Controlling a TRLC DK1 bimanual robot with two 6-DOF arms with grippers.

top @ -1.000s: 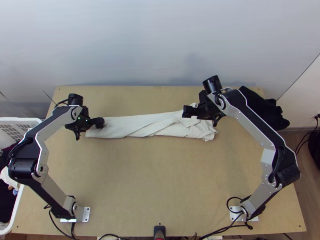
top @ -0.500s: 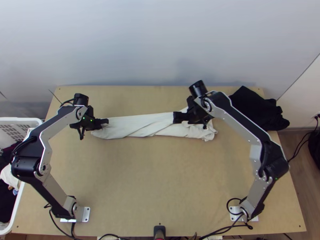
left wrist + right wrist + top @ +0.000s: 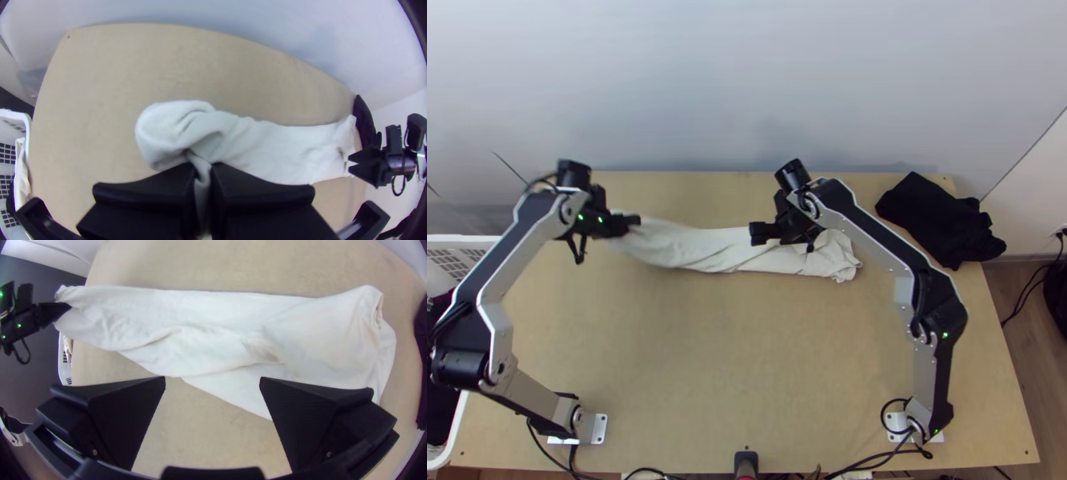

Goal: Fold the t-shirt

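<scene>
Near the table's far left, my left gripper (image 3: 637,220) is shut on the end of the white t-shirt (image 3: 727,250), which lies as a long narrow folded strip across the table. That end is lifted and blurred. In the left wrist view, cloth is pinched between the fingers of my left gripper (image 3: 203,178), with the t-shirt (image 3: 275,146) stretching away from it. Over the strip's right half hangs my right gripper (image 3: 753,234). In the right wrist view, my right gripper (image 3: 212,386) stands open above the t-shirt (image 3: 178,351), nothing between its fingers.
A black cloth bundle (image 3: 939,220) lies at the table's far right corner. A white basket (image 3: 459,254) with clothes stands off the left edge. Bare table (image 3: 747,352) stretches in front of the t-shirt.
The left gripper has lifted the t-shirt's left end, pulling it off its earlier flat place. The right gripper has moved left above the cloth.
</scene>
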